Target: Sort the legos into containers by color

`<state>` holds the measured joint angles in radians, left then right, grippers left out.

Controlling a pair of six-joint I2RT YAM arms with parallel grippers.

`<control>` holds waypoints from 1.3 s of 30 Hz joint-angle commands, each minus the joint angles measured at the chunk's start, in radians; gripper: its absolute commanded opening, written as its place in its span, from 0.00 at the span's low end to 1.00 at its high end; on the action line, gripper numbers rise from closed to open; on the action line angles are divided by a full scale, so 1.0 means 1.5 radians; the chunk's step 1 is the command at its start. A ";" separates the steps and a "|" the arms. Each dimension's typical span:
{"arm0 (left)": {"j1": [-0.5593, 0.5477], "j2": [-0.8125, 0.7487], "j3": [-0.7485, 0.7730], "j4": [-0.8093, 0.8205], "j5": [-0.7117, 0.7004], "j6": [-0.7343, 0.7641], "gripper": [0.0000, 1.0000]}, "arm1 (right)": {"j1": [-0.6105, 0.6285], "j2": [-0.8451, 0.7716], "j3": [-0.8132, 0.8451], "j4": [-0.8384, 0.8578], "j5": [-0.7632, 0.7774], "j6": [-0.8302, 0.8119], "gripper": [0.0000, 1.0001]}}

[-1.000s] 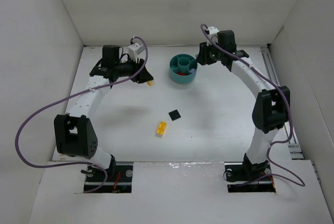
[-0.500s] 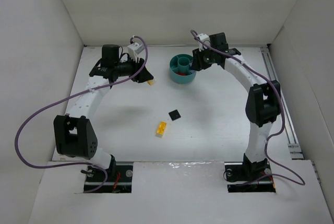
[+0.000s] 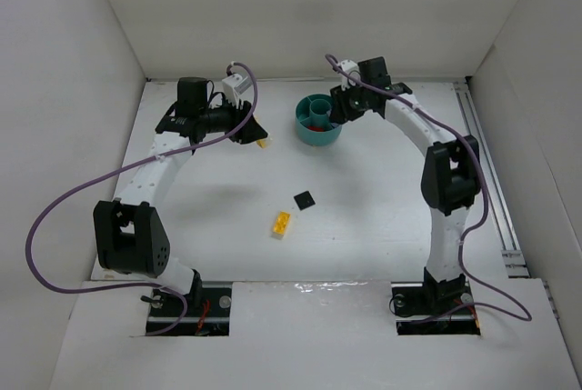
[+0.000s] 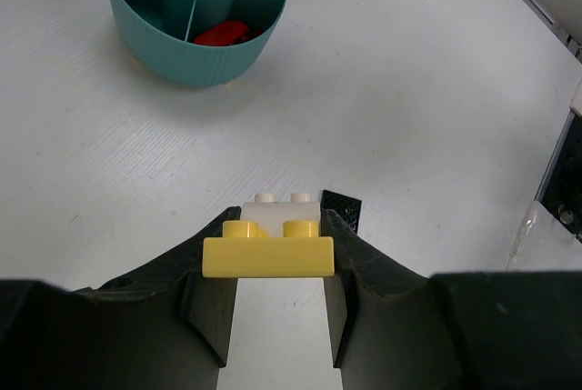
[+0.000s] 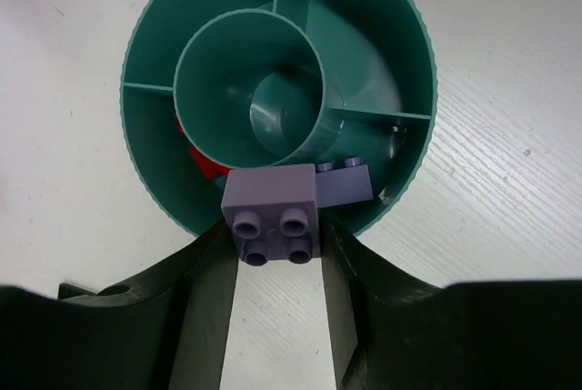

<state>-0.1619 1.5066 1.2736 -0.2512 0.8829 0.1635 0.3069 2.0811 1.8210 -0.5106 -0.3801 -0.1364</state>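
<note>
My left gripper [image 4: 279,226] [image 3: 257,138] hangs left of the teal dish [image 3: 318,133] [image 4: 173,49], shut on a yellow lego [image 4: 268,254] [image 3: 264,144]. A pale brick [image 4: 282,211] sits right behind it between the fingertips. My right gripper [image 5: 275,231] [image 3: 335,117] is opening around a pale purple lego [image 5: 273,213] over the dish's rim [image 5: 414,35]. Another purple lego [image 5: 348,181] lies in one wedge and a red lego [image 5: 195,161] [image 4: 223,33] in the neighbouring one. The round cup [image 5: 250,90] in the middle holds nothing.
A black lego [image 3: 303,199] [image 4: 344,210] and a yellow lego [image 3: 282,224] lie on the white table near the middle, between the arms. White walls enclose the table at the back and both sides.
My right arm has swung left, carrying the purple lego from beside the dish to over its right edge. The left arm and its yellow lego have not moved.
</note>
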 commanded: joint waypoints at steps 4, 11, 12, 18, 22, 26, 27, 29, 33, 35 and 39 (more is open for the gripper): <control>-0.001 -0.014 0.009 0.021 0.015 -0.004 0.00 | 0.007 0.002 0.041 0.013 0.011 -0.009 0.57; -0.001 -0.007 0.015 0.021 0.015 -0.004 0.00 | 0.001 -0.022 0.028 0.050 0.023 0.011 0.68; -0.001 -0.007 0.015 0.021 0.015 -0.004 0.00 | 0.001 -0.035 0.020 0.067 0.023 0.022 0.66; -0.001 -0.007 0.009 0.034 -0.016 -0.004 0.00 | 0.071 -0.109 -0.014 0.203 0.149 0.158 0.61; -0.001 -0.013 0.002 0.050 -0.040 -0.017 0.00 | 0.154 -0.063 0.027 0.210 0.314 0.204 0.72; -0.001 -0.013 0.002 0.050 -0.047 -0.017 0.00 | 0.192 -0.004 0.092 0.171 0.380 0.211 0.94; -0.001 -0.013 0.002 0.050 -0.047 -0.017 0.00 | 0.192 0.006 0.110 0.171 0.390 0.211 0.95; 0.005 -0.013 0.002 0.050 -0.047 -0.017 0.00 | 0.199 0.028 0.117 0.177 0.416 0.204 0.96; 0.011 -0.020 -0.010 0.050 -0.047 -0.024 0.00 | 0.207 0.058 0.141 0.191 0.498 0.189 0.99; 0.011 -0.020 -0.010 0.057 -0.047 -0.030 0.00 | 0.207 0.070 0.158 0.191 0.518 0.181 0.99; 0.011 -0.020 -0.010 0.063 -0.040 -0.030 0.00 | 0.207 0.079 0.171 0.167 0.499 0.179 0.99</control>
<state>-0.1524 1.5070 1.2675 -0.2024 0.8085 0.1368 0.6132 2.2196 2.0064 -0.2745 0.3382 0.1352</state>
